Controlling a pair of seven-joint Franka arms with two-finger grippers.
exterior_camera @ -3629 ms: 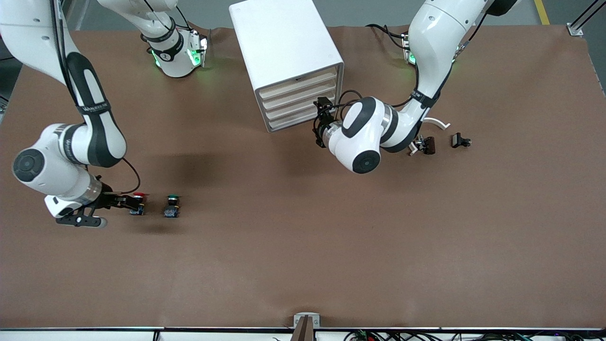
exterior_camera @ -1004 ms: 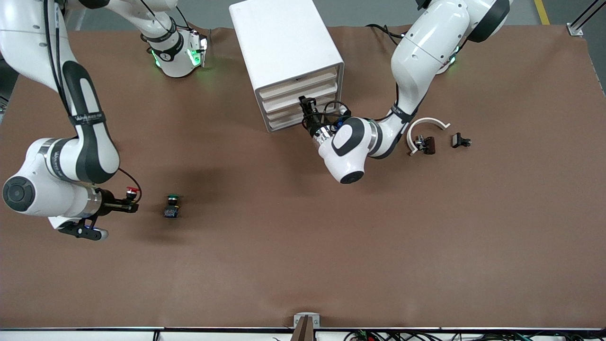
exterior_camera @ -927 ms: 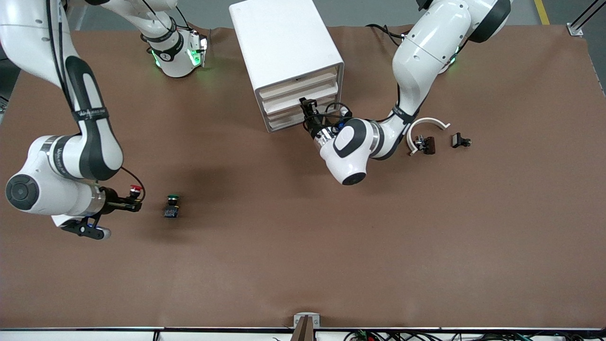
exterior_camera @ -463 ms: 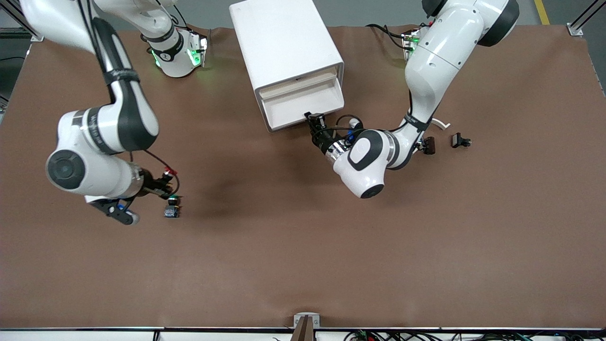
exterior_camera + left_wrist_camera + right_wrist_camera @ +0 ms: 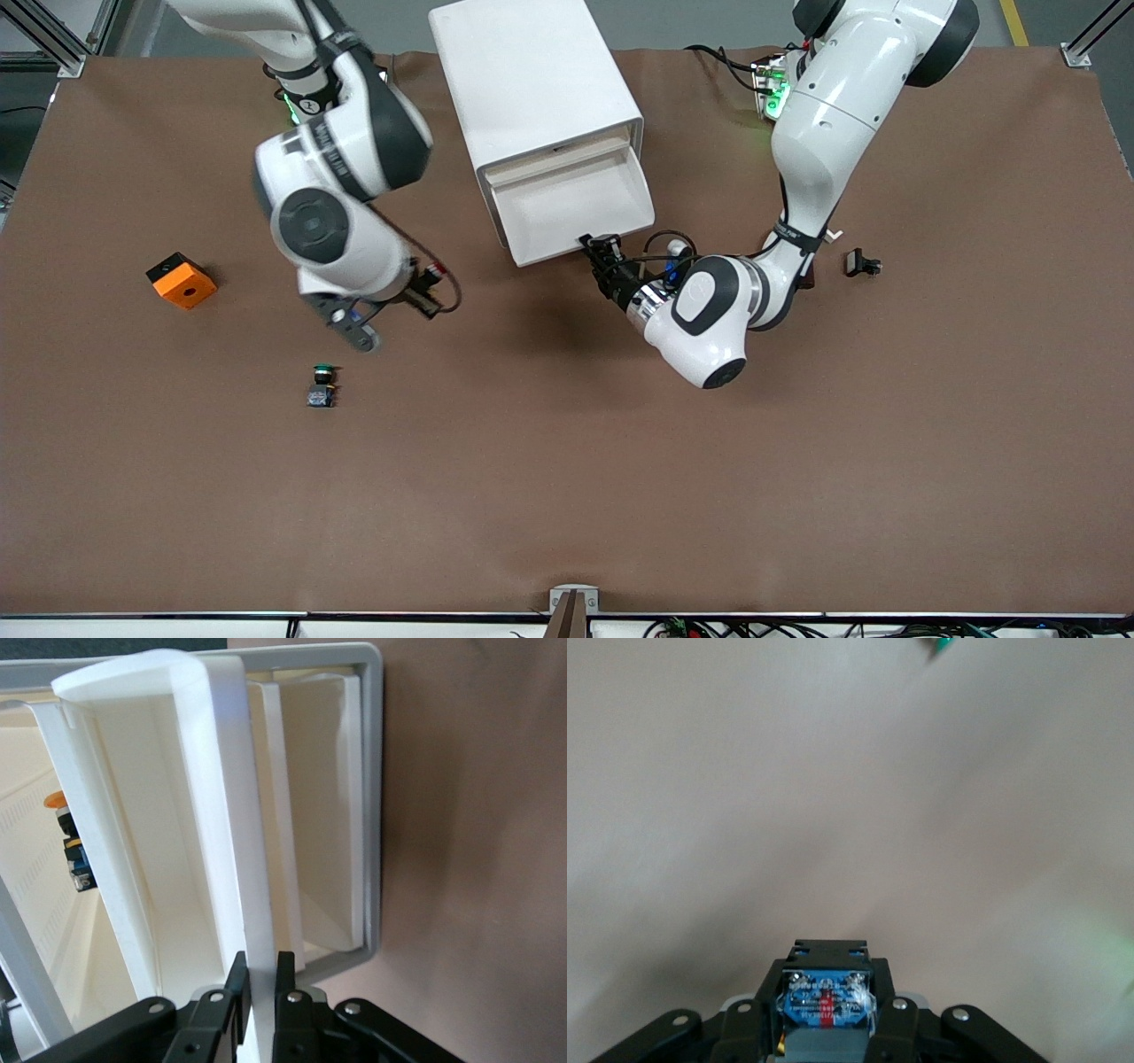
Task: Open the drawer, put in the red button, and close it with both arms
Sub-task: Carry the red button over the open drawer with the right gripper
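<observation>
Front view: the left gripper (image 5: 592,251) is clamped on the front lip of the drawer (image 5: 576,206), a shallow white tray pulled out of the boxy white cabinet (image 5: 532,80). The right gripper (image 5: 431,285), over bare brown tabletop beside the cabinet, pinches the red button (image 5: 433,268) by its blue-grey base. One green-capped button (image 5: 322,385) stands nearer the camera; one orange block (image 5: 182,280) lies toward the right arm's end. One small black part (image 5: 861,262) lies toward the left arm's end.
</observation>
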